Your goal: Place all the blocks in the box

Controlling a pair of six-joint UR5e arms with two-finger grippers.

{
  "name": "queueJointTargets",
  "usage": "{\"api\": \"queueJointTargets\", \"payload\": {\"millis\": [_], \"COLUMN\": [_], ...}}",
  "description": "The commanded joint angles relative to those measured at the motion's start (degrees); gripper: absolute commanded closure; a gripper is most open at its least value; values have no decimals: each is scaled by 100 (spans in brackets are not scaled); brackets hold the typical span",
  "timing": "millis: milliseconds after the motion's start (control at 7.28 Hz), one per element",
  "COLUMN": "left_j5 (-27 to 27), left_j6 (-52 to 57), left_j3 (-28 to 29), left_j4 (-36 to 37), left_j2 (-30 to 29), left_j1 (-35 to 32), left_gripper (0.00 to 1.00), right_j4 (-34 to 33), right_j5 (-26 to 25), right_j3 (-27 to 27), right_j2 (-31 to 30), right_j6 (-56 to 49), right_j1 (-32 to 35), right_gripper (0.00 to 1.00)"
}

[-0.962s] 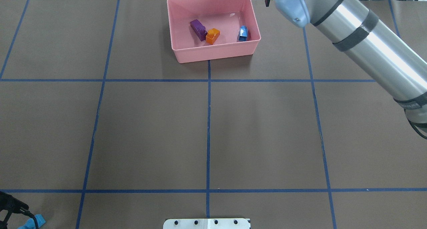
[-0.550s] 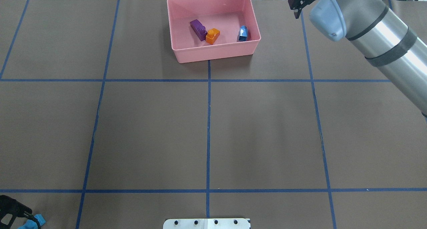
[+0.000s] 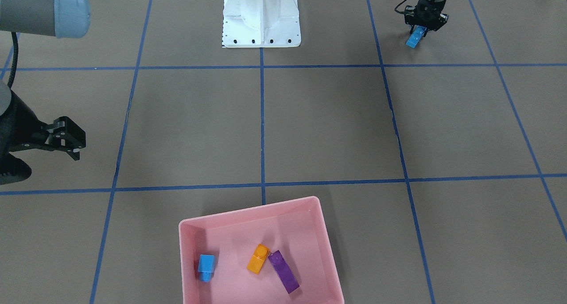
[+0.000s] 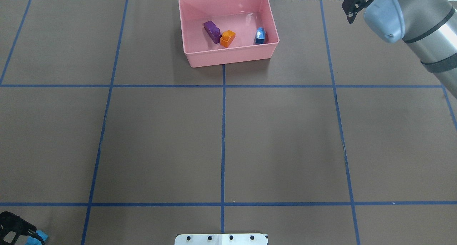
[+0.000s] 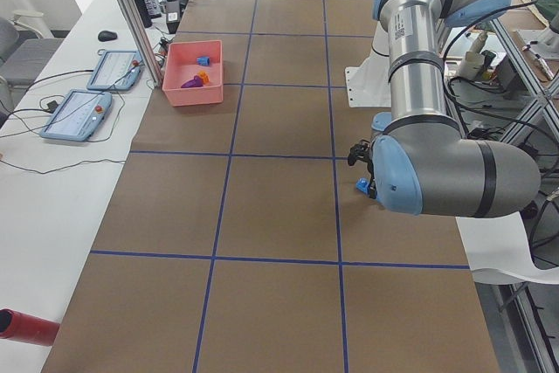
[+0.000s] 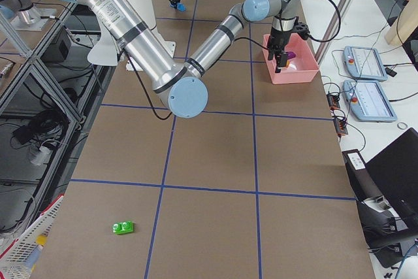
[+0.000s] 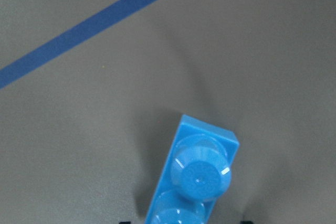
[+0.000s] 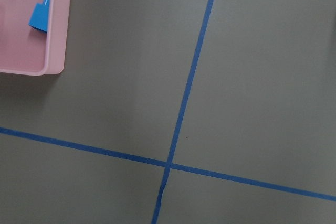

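Pink box (image 4: 232, 58) sits at the far edge of the brown table (image 4: 160, 141), on the centre tape line. There are three blocks inside:
- The purple block (image 3: 284, 272) lies flat on the floor of the box, at an angle to the walls.
- The orange block (image 3: 258, 259) is right against the purple one's end, touching or as good as.
- The small blue block (image 3: 206, 265) is apart from that pair, close to the side wall on the robot's right.

Two blocks are outside the box:
- The long blue block (image 7: 194, 179) is near the robot's base (image 3: 261, 20), on its left and well apart from the box.
- The green block (image 6: 123, 228) lies alone at the table's right end, well away from the box and from either arm.

Left gripper (image 3: 424, 28) points down directly over the long blue block, which juts out from under it toward the table's middle. The wrist view shows the block's studs facing up. Only slivers of the fingertips show at the bottom edge, one on each side of the block (the contact point is cut off). I cannot tell whether the pincer is clamped on the block or merely straddling it.

Right gripper (image 3: 78, 145) hangs in the air beside the box, on the robot's right and clear of the wall. Its fingers are spread with a visible gap and nothing between them. Its wrist camera looks down on a tape crossing, with the box corner and the small blue block at upper left.
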Motion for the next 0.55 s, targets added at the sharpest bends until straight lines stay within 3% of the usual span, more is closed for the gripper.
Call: {"api": "queueJointTargets", "payload": {"millis": [0,412], "left_j5": [-7,-217], "left_j6": [-52,-246], "left_j3": [-49,-1065], "left_j4": [-208,-465], "left_j2": [46,764], "left_j1": [13,-222], "left_gripper": [100,100], "right_j4": [-42,98], "right_j5": [35,456], "right_j3": [183,796], "right_j2": [-512,-2309], "right_j6": [-946,-2426], "right_j1": [450,1075], "right_gripper": [0,0]}}
